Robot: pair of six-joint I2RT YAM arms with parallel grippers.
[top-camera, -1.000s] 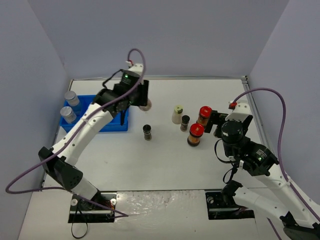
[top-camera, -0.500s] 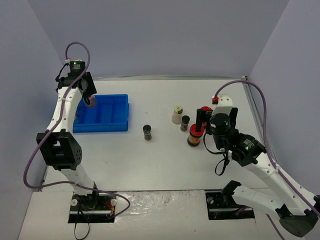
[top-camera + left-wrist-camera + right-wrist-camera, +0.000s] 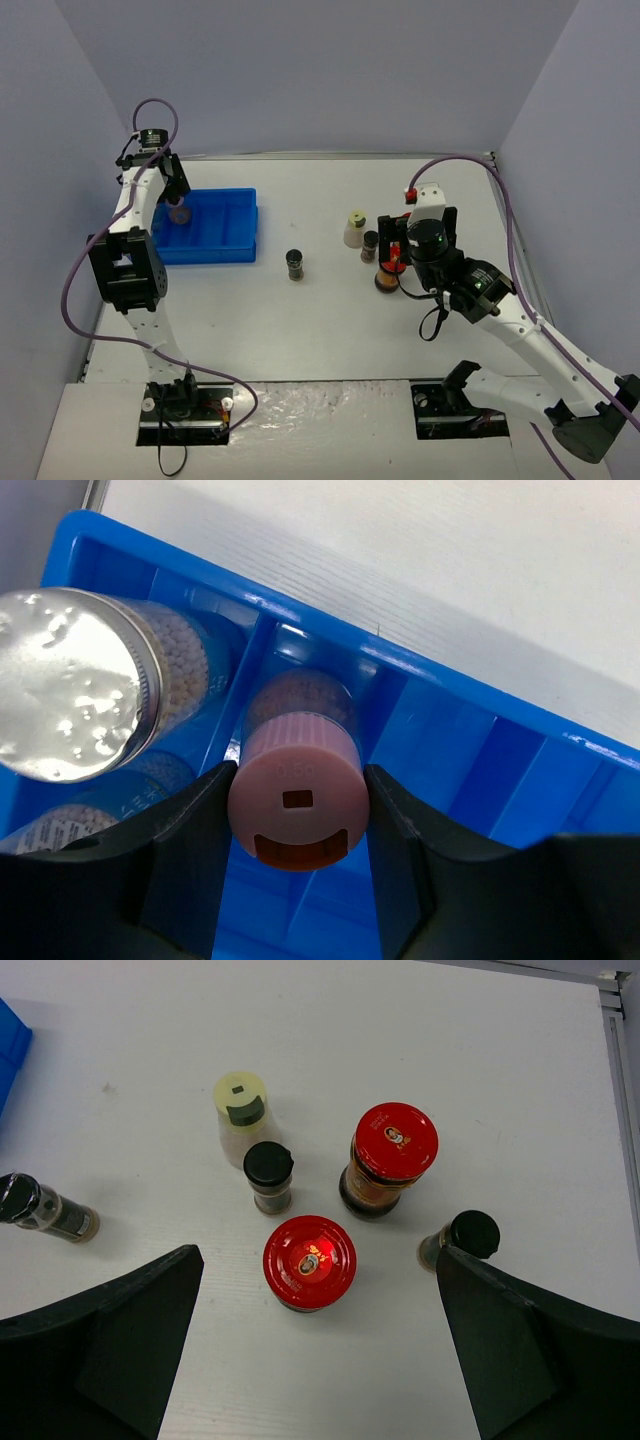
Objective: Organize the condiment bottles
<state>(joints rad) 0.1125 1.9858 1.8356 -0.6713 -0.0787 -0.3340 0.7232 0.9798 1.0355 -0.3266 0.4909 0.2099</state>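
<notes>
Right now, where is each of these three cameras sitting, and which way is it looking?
Top external: fixed high behind the arms, looking down on the table; the left arm and right arm show.
Left wrist: on the left arm, looking down into the blue tray; its fingers clamp the pink-capped jar.
Right wrist: on the right arm, looking down at the red-lidded jars; its spread fingers fill the bottom corners.
Shared: top and left wrist both show the tray; top and right wrist both show the yellow-green-capped jar.
</notes>
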